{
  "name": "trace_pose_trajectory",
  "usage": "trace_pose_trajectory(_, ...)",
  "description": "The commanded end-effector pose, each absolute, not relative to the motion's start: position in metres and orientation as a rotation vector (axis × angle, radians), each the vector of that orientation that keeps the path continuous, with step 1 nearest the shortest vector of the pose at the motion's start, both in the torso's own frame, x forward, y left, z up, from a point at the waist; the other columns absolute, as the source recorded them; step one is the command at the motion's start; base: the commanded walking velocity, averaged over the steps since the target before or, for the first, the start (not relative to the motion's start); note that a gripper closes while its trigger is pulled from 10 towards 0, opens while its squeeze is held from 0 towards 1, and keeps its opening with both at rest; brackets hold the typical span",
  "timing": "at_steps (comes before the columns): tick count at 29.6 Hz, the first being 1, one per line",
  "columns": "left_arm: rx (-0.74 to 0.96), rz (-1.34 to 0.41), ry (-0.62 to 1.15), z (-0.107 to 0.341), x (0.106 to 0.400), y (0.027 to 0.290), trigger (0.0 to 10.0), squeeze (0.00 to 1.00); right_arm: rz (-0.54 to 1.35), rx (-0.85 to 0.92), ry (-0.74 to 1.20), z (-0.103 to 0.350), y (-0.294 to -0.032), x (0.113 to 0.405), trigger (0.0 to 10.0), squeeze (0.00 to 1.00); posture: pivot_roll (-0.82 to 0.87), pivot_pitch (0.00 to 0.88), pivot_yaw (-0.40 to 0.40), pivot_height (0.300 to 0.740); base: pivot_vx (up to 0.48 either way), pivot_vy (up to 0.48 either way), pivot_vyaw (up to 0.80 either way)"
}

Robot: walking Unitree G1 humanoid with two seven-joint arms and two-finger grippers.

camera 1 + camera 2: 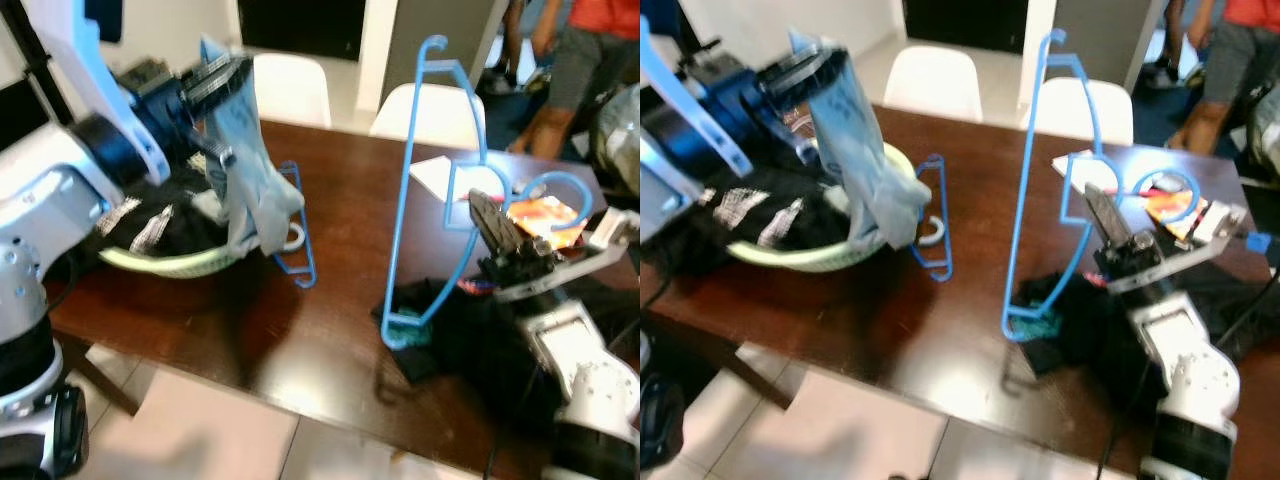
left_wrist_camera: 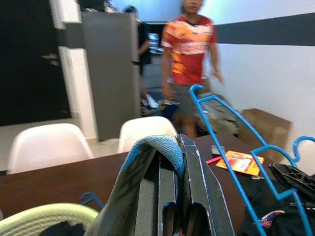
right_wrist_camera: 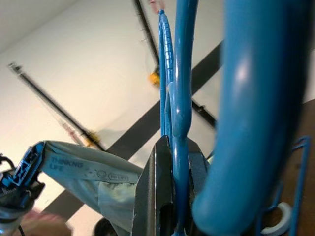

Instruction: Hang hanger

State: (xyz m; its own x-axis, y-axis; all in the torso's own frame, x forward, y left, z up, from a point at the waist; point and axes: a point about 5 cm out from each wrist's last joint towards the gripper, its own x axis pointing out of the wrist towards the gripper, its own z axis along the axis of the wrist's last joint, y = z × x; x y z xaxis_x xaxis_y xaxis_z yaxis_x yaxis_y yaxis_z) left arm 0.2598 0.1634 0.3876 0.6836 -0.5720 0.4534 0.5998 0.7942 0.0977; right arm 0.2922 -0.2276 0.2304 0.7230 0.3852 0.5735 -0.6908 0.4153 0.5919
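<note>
My right gripper [image 1: 492, 225] is shut on a tall blue hanger [image 1: 415, 180], which is held up above the dark table [image 1: 330, 210], its lower corner hanging above dark clothes [image 1: 440, 330]. In the right wrist view the hanger's wire [image 3: 176, 123] runs between the closed fingers [image 3: 156, 196]. Over at the left, my left gripper [image 1: 218, 78] is raised above a pale green basket [image 1: 170, 262] and shut on a grey-blue garment [image 1: 250, 185] that hangs down from it. The left wrist view has the cloth [image 2: 147, 152] draped over the closed fingers [image 2: 189, 196].
A second blue hanger [image 1: 297, 240] leans beside the basket, which holds dark clothes. A white sheet [image 1: 435, 175] and an orange packet [image 1: 545, 215] lie at the table's far right. Two white chairs [image 1: 290, 85] stand behind the table. A person [image 1: 590, 50] stands at the far right.
</note>
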Motion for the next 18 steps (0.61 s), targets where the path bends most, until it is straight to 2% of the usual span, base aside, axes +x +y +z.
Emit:
trace_pose_trajectory(1,-0.047,-0.681,-0.538,0.397,0.255,0.162,10.0,0.00,0.664,0.902,-0.394,0.234,-0.235,0.290,10.0,0.00,0.04,0.056,0.016,0.740,-0.401,0.000,0.00)
trace_pose_trajectory(7,-0.093,-0.748,-0.606,0.412,0.247,0.156,10.0,0.00,0.539,0.828,-0.361,0.231,-0.241,0.301,10.0,0.00,0.05,0.056,0.015,0.740,-0.399,0.000,0.00)
trace_pose_trajectory(9,-0.126,-0.794,-0.588,0.408,0.246,0.149,10.0,0.00,0.447,0.790,-0.308,0.220,-0.243,0.309,10.0,0.00,0.05,0.057,0.013,0.740,-0.392,0.000,0.00)
trace_pose_trajectory(18,-0.201,-0.863,-0.474,0.378,0.253,0.130,10.0,0.00,0.288,0.710,-0.224,0.202,-0.251,0.317,10.0,0.00,0.04,0.059,0.013,0.740,-0.352,0.000,0.00)
